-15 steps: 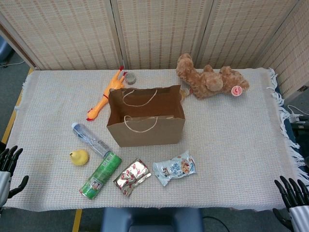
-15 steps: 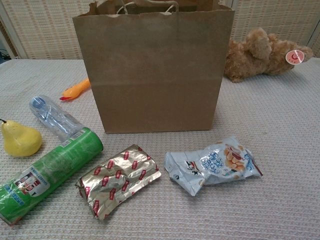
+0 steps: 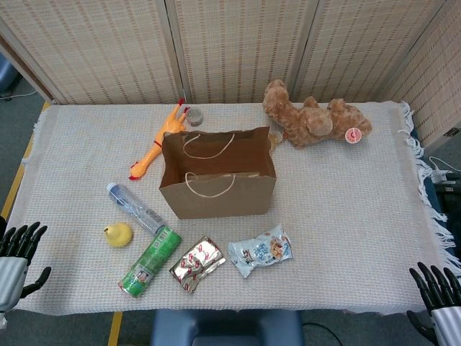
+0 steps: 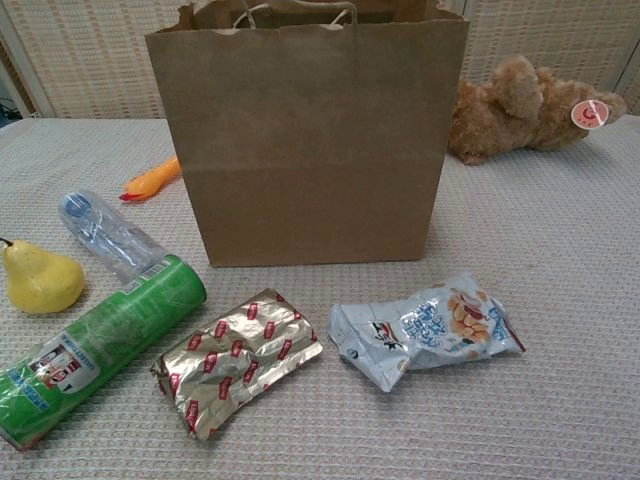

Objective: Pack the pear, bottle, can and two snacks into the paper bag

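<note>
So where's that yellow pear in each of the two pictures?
Head view: the pear lies on the left part of the table, near the front edge, just left of the green can.
Chest view: it sits at the far left edge, above the can.
Shared landmark: the paper bag, behind and to the pear's right in both.

Even, bright, diffuse illumination from above in both views; no strong directional source. Soft, short shadows only: a faint one beneath the paper bag [image 3: 217,175] and a dim interior, thin dark edges under the green can [image 4: 95,345] and blue snack packet [image 4: 425,330]. Small specular glints on the foil snack [image 4: 238,358] and the clear bottle [image 4: 108,235]. Sharp focus across the tabletop [image 3: 346,209] in the head view; slight softening of the teddy bear [image 4: 525,105] in the chest view. Mild wide-angle bowing toward frame edges. No motion blur.
</note>
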Robot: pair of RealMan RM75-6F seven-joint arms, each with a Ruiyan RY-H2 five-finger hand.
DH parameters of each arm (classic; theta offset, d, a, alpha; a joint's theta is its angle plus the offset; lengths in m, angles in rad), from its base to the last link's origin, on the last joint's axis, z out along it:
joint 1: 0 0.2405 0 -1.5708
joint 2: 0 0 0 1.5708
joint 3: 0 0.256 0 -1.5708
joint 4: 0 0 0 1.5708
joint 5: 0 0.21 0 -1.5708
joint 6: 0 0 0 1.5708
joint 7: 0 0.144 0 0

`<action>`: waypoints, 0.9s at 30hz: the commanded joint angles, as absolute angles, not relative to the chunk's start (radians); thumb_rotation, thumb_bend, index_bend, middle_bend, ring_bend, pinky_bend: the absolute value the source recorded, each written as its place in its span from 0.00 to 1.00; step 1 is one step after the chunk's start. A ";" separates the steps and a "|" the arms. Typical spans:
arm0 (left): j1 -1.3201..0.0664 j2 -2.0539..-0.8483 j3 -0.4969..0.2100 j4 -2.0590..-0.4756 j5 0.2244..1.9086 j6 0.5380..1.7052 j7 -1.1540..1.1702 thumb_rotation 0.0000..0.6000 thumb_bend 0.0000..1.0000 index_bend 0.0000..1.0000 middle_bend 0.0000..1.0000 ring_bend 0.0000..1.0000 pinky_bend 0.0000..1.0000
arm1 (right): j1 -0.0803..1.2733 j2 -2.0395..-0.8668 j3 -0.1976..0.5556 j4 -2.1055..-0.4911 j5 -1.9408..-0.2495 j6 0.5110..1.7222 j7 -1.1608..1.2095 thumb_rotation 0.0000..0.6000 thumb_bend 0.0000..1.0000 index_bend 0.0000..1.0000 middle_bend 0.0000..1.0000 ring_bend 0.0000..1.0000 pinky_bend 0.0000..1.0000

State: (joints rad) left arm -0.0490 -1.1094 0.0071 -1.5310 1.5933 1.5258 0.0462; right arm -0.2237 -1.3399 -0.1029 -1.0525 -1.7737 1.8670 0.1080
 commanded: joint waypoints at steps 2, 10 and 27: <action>-0.098 -1.061 0.036 -1.609 1.622 1.431 0.070 1.00 0.34 0.00 0.00 0.00 0.04 | -0.223 -1.341 -0.102 -1.054 -1.774 1.867 0.106 1.00 0.13 0.00 0.00 0.00 0.00; -0.213 -1.006 0.023 -1.737 1.612 1.249 0.224 1.00 0.34 0.01 0.00 0.00 0.13 | -0.218 -1.337 -0.102 -1.060 -1.777 1.863 0.102 1.00 0.13 0.00 0.00 0.00 0.00; -0.442 -1.151 -0.081 -1.786 1.300 0.963 0.559 1.00 0.34 0.02 0.00 0.00 0.19 | -0.214 -1.333 -0.103 -1.063 -1.773 1.856 0.126 1.00 0.13 0.00 0.00 0.00 0.00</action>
State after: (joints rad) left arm -0.4159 -1.1382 -0.0723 -1.7938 1.3347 0.9900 0.5234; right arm -0.2140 -1.3330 -0.1031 -1.0632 -1.7732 1.8560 0.1259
